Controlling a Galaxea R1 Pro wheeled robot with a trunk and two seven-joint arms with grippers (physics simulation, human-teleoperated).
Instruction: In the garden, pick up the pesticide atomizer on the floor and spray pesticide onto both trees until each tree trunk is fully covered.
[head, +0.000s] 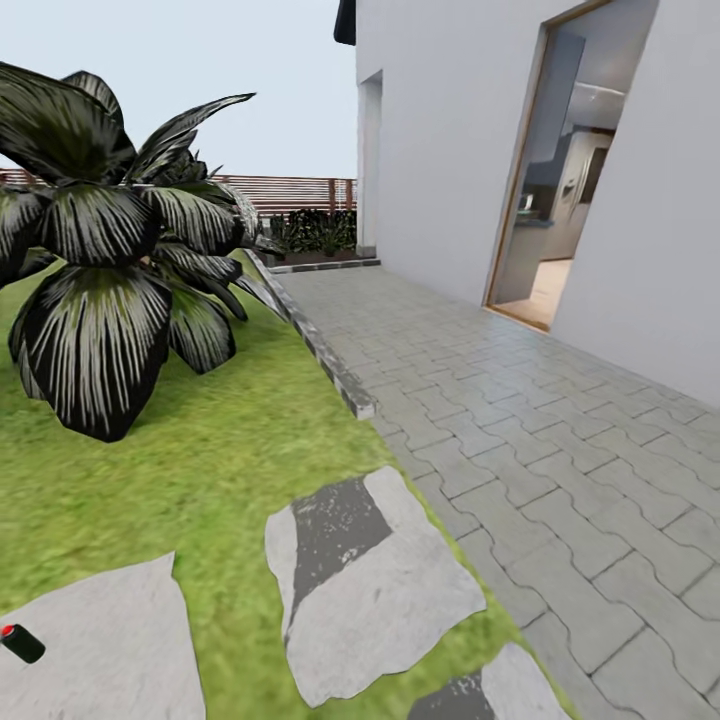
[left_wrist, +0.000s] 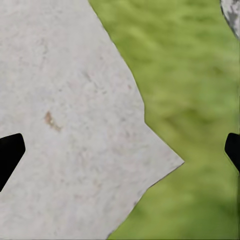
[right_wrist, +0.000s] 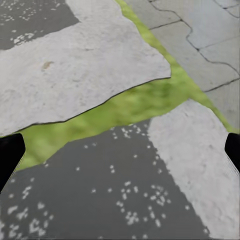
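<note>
Lying at the head view's lower left edge, a small black can with a red cap (head: 20, 641), likely the atomizer, rests on a pale stepping stone (head: 100, 650). A dark broad-leaved plant (head: 110, 260) stands on the lawn (head: 230, 440); grey paving (head: 560, 440) and the house wall (head: 450, 140) lie rightward. Left pincer (left_wrist: 120, 150) and right pincer (right_wrist: 120, 152) fingertips are apart above stone and grass.

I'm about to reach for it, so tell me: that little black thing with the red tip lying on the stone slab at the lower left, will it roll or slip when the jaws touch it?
The black object looks cylindrical and lies on its side, so a nudge would probably roll it. The stepping slab under it appears flat and smooth, offering little to stop it. It looks small and rigid, so likely light, though it is too small to judge further.
</note>
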